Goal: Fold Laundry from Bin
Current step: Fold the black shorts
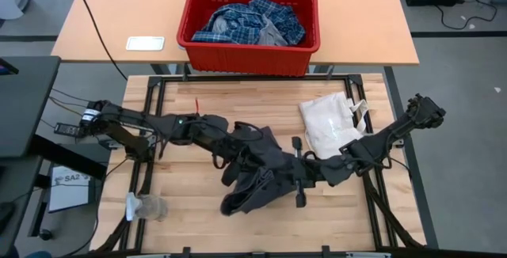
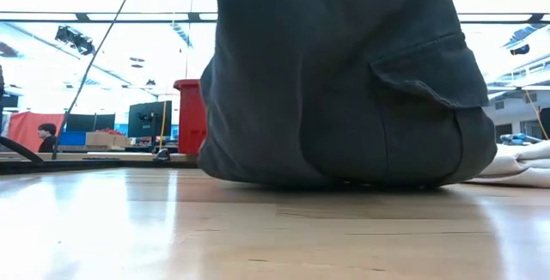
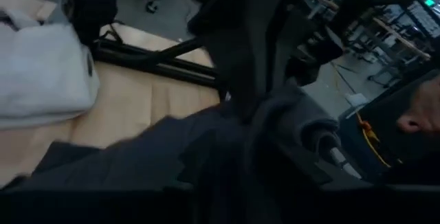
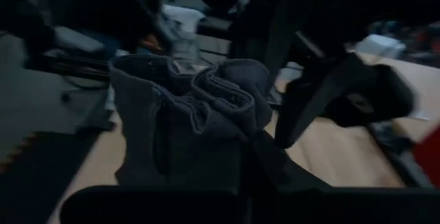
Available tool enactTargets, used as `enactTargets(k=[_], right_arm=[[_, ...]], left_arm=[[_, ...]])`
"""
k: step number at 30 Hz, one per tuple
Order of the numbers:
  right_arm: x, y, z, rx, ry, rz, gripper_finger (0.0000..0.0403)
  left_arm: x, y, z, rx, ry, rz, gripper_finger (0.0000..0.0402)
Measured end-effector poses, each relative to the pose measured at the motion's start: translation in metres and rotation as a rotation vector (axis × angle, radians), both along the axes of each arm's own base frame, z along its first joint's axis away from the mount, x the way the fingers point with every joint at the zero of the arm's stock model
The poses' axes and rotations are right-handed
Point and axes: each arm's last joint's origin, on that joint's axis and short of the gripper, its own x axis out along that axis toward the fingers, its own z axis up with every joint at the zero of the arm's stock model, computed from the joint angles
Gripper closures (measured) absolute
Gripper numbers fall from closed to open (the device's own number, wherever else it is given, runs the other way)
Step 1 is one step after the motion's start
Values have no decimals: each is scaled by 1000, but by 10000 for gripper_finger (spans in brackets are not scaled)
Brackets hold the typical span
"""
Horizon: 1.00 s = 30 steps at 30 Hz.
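Observation:
A dark grey garment (image 1: 253, 171) with a flapped pocket (image 2: 430, 65) hangs bunched between my two arms over the middle of the table; its lower end rests on the wood. My right gripper (image 1: 282, 171) reaches in from the right and is shut on it. My left gripper (image 1: 236, 139) reaches in from the left at the garment's upper left part, where cloth covers it. The red bin (image 1: 190, 20) stands on the far table and holds a blue-and-white plaid shirt (image 1: 249, 20) with a light grey piece. My right gripper is shut on a bunched, seamed edge of the dark grey garment (image 4: 206, 93), several folds together. It comes from the table's right, slanting slightly down. The cloth itself hides the fingertips. The garment hangs below, with its lower end (image 2: 344, 177) on the table.
A white fabric bag with cords (image 1: 329, 123) lies on the table's far right part, just behind my right arm. A small clear object (image 1: 146, 206) sits near the front left corner. A white card (image 1: 145, 43) lies on the far table, left of the bin.

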Motion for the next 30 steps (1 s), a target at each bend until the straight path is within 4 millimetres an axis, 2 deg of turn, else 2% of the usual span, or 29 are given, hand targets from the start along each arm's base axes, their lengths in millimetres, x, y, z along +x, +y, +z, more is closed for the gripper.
enactTargets(k=[9, 13, 15, 20, 25, 30], right_arm=[[-11, 9, -2, -79, -9, -191, 390], [-23, 13, -1, -118, -26, -321, 390], [-31, 11, 6, -97, -52, -351, 390], [-51, -9, 31, -35, -122, -408, 390], [-68, -39, 53, 70, -197, -483, 390], [-79, -62, 67, 172, -242, -464, 390]], left_arm=[[-12, 5, -6, -4, 144, 30, 235], [-25, 0, 2, -8, 145, 10, 213], [-38, -4, 5, 5, 187, -3, 204], [-55, -13, 12, 57, 182, 52, 189], [-55, -24, 16, 83, 125, 78, 172], [-51, -19, 14, 147, 108, 251, 145]])
